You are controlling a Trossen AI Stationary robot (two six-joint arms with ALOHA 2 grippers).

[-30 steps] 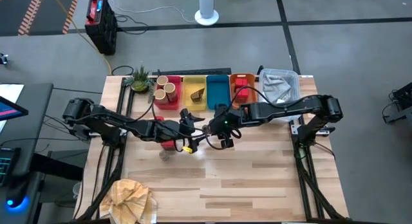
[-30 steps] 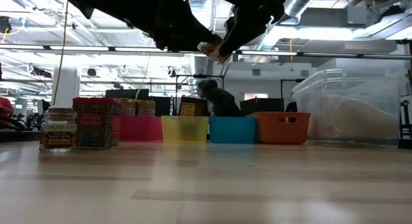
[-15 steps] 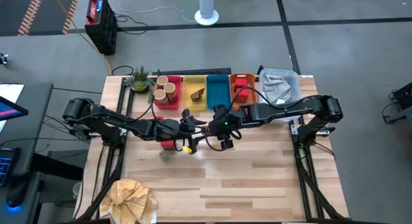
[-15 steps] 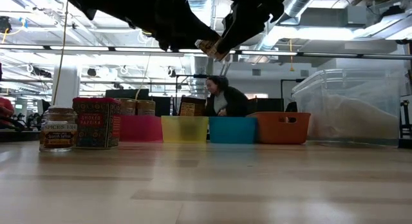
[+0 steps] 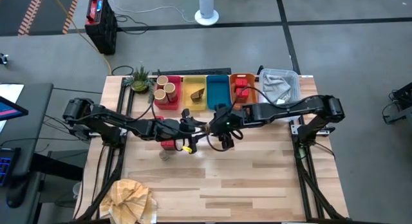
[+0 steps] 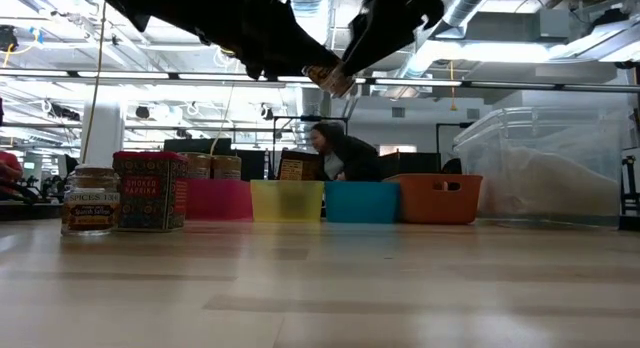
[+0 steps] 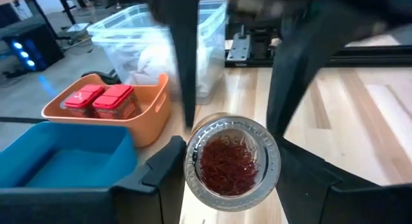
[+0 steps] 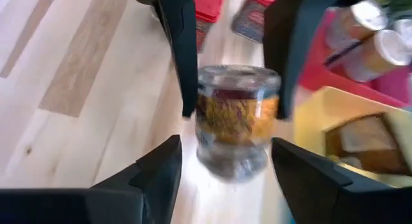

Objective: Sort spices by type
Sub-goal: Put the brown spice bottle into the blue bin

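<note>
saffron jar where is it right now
The saffron jar is off the table, in the air between the left gripper and the right gripper, mid-table in the high view, just in front of the yellow bin.

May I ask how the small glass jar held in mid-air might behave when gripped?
The glass jar looks smooth and round, so it may slip in the left gripper. Holding only red threads, it is probably light; being glass, likely breakable.
</note>
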